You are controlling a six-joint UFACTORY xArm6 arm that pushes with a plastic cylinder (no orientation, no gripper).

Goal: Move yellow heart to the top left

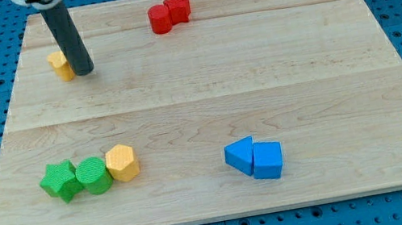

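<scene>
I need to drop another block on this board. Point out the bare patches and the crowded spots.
Bare: the board's middle band, between the red blocks and the blue pair, and the whole right side. Crowded: bottom left, where green star, green cylinder and yellow hexagon sit in a touching row; top left, where my tip is against the yellow heart.

Tool (pixel 84 70) touching heart's (pixel 59 65) right side.
</scene>
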